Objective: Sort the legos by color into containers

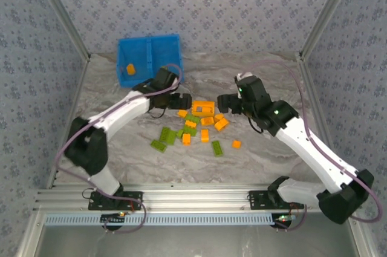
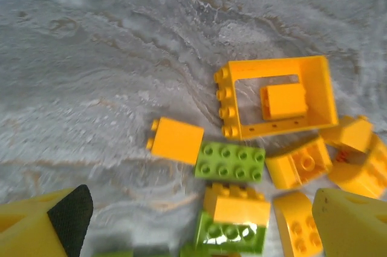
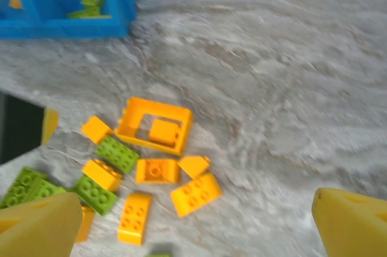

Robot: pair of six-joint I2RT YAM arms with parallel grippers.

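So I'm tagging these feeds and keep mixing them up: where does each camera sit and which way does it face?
Top external: above and behind the arms, looking down on the table; both arms, left gripper and right gripper flanking the legos.
Left wrist: on the left arm, looking down at the orange frame; left fingers at bottom corners.
Right wrist: on the right arm, looking down at the table and legos; right fingers at bottom corners.
Shared: both wrist views show the orange frame.

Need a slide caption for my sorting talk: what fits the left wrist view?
Open left gripper hovers over mixed orange and lime legos; a small orange brick sits inside the orange frame.
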